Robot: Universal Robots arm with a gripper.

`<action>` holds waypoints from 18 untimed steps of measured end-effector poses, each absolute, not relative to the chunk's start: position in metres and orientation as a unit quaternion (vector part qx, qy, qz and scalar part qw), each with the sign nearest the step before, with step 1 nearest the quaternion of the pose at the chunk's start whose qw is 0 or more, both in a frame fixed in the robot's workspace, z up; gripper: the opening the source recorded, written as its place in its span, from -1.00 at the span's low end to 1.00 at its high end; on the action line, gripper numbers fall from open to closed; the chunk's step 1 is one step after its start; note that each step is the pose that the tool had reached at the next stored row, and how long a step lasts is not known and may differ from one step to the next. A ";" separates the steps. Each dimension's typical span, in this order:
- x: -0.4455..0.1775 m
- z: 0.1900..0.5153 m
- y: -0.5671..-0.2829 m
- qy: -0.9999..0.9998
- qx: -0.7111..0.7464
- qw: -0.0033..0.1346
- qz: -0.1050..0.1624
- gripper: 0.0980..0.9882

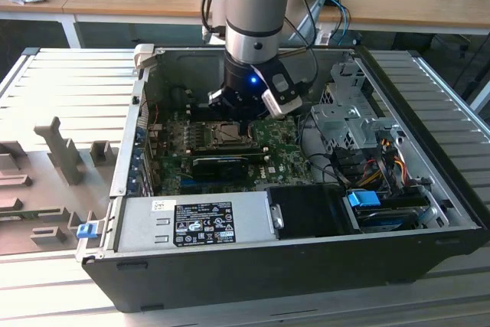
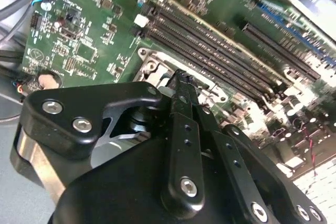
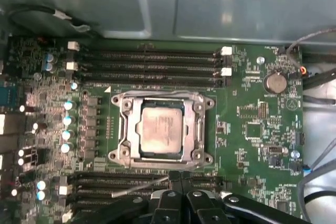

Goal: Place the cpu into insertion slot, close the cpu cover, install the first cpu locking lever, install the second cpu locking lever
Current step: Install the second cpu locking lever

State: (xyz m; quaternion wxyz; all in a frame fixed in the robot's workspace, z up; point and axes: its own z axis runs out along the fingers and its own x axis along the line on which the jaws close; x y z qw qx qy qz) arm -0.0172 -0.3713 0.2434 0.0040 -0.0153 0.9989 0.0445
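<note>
Exterior view: the open computer case (image 1: 306,250) lies on the worktop, the hand (image 1: 243,116) lowered inside over the insertion slot (image 3: 161,129). The cpu (image 3: 161,130) sits framed by the closed cpu cover (image 3: 193,129). The hand's fingers (image 3: 181,182) are together, apparently for pressing a lever (image 3: 142,186) beside the slot.

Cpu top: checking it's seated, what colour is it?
Silver-grey, with a pinkish sheen; the cpu shows best in the first wrist view.

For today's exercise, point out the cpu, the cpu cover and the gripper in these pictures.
cpu (image 3: 161,128), first wrist view, centre of its metal top.
cpu cover (image 3: 199,124), first wrist view, one side bar of the frame.
gripper (image 3: 179,178), first wrist view, between fingertips.
</note>
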 end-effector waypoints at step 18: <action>-0.028 0.240 -0.392 0.996 -0.032 -0.001 0.079 -0.98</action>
